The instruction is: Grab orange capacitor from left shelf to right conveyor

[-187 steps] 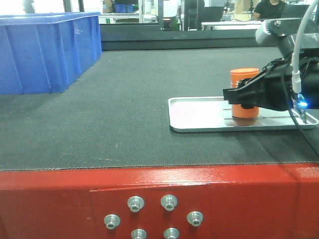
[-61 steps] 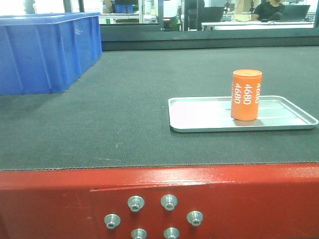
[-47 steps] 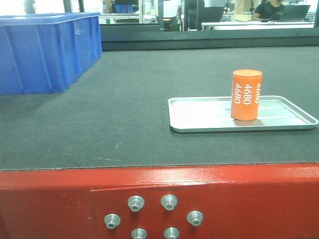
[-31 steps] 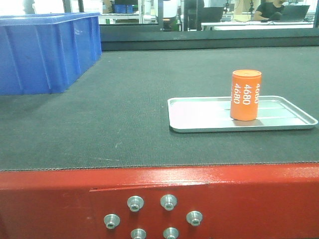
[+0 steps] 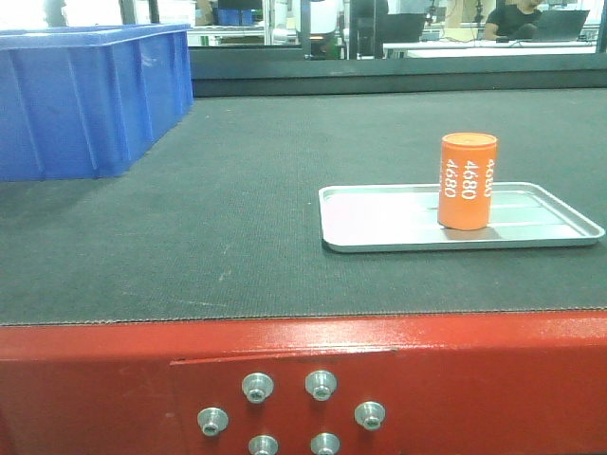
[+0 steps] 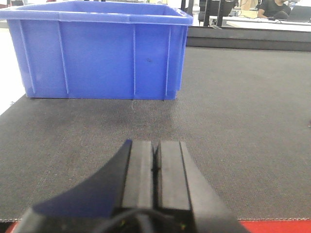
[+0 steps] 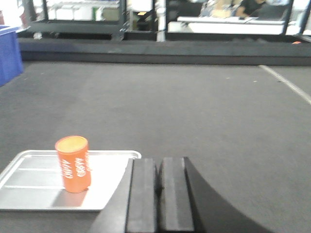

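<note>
The orange capacitor (image 5: 467, 180) stands upright in a shallow silver tray (image 5: 379, 227) on the dark belt of the right conveyor (image 5: 247, 218); its red bolted frame (image 5: 427, 379) fills the front. The right wrist view shows the capacitor (image 7: 74, 163) to the left of my right gripper (image 7: 158, 162), apart from it. That gripper is shut with nothing between its fingers. My left gripper (image 6: 156, 144) is shut and empty over the belt, facing a blue bin (image 6: 102, 48). The left shelf is out of view.
A large blue plastic bin (image 5: 85, 95) stands on the belt at the back left. Beyond the belt's far edge are tables, racks and a seated person (image 5: 517, 17). A white line (image 7: 286, 83) crosses the belt at the right.
Three seconds ago my right gripper was around the capacitor on the tray. It has since let go and left the front view. The capacitor stays upright on the tray.
</note>
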You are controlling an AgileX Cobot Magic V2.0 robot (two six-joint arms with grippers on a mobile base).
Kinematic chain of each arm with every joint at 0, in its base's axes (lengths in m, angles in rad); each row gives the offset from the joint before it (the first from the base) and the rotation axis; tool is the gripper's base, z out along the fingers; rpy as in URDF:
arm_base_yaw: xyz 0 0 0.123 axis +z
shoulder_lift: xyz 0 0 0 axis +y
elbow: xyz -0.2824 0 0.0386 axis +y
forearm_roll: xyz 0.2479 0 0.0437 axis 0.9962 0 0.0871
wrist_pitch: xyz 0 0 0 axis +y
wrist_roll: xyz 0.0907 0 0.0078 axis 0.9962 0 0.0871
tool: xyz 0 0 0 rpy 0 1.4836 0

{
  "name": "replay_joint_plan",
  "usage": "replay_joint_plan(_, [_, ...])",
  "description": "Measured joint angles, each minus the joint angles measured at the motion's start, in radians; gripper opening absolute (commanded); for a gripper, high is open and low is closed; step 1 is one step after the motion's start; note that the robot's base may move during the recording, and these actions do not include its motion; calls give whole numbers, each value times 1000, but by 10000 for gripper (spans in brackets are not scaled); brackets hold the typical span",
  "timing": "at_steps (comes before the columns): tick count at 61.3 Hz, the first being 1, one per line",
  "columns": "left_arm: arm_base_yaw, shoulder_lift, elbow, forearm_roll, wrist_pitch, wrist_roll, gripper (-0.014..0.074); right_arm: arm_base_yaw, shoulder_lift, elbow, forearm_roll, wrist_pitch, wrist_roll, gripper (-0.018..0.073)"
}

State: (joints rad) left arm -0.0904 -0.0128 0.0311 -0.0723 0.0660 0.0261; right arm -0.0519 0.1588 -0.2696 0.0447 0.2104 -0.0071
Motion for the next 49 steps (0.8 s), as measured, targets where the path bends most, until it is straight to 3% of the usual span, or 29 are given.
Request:
replay_joint_plan(24, [0, 0, 0, 0, 0, 0, -127, -11, -166, 276, 11, -121, -6, 56])
replay_joint_plan(49, [0, 0, 0, 0, 0, 0, -127, -11, -169, 298, 34, -173, -6, 56])
